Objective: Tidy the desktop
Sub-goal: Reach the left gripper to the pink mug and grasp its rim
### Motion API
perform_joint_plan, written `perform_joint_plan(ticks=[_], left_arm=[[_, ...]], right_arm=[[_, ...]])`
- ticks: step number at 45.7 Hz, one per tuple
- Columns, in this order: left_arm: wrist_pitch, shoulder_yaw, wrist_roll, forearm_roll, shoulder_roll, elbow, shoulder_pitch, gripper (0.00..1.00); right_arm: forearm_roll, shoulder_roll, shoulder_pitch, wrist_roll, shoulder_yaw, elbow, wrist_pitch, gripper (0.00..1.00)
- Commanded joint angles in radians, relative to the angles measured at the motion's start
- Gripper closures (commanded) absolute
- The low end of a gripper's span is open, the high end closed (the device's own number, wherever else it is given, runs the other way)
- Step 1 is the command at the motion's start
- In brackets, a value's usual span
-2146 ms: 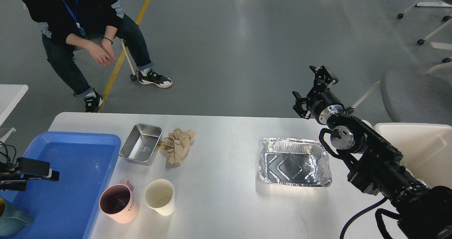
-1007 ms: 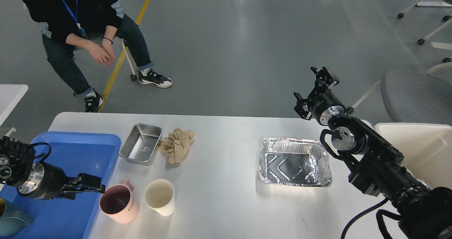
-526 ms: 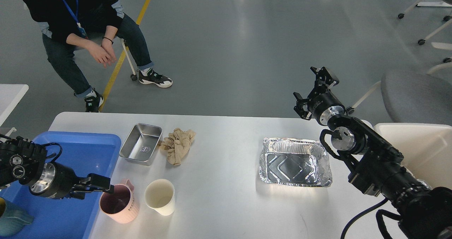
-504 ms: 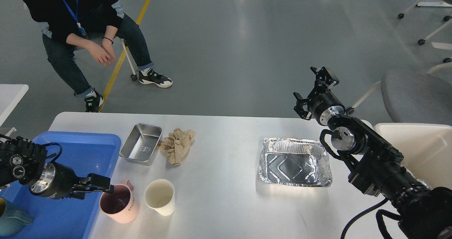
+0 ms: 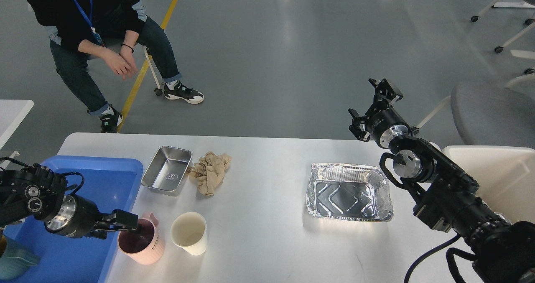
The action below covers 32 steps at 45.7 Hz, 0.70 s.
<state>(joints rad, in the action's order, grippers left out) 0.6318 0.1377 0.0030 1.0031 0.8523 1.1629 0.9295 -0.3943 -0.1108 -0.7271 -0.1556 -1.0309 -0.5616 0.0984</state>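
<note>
The white desktop holds a pink mug, a cream paper cup, a steel pan, a crumpled beige cloth and a foil tray. My left gripper reaches in from the left, low over the blue tray's right edge. It looks open, with its fingertips at the mug's left rim and one over the mug's mouth. My right gripper hangs open and empty above the desktop's far right edge, beyond the foil tray.
A blue plastic tray covers the desktop's left end, with a teal object at its near corner. A white bin stands at the right. A seated person and a grey chair are beyond the table.
My left arm has come down and a little to the right over the blue tray, bringing its gripper to the pink mug's rim. The right arm has hardly moved.
</note>
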Motion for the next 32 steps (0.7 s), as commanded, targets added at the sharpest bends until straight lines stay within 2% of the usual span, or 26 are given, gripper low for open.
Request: perform_joint_plan(ticks=[1, 9, 19, 25, 32], left_arm=[[-0.004, 0.002, 0.012, 0.002, -0.015, 0.000, -0.006, 0.04], [-0.003, 0.003, 0.026, 0.008, -0.015, 0.001, -0.009, 0.09], [0.002, 0.005, 0.037, 0.014, -0.015, 0.001, -0.009, 0.34], [0.003, 0.005, 0.043, 0.014, -0.015, 0.001, -0.011, 0.40], [0.000, 0.006, 0.043, 0.014, -0.015, 0.001, -0.015, 0.51]], right_arm=[[0.000, -0.004, 0.000, -0.001, 0.000, -0.006, 0.000, 0.00], [0.000, -0.013, 0.000, 0.001, -0.001, -0.015, 0.000, 0.00], [0.000, -0.013, 0.000, 0.001, -0.001, -0.015, 0.000, 0.00], [0.000, -0.013, 0.000, 0.001, -0.001, -0.020, -0.002, 0.00], [0.000, -0.013, 0.000, -0.001, -0.001, -0.020, -0.002, 0.00]])
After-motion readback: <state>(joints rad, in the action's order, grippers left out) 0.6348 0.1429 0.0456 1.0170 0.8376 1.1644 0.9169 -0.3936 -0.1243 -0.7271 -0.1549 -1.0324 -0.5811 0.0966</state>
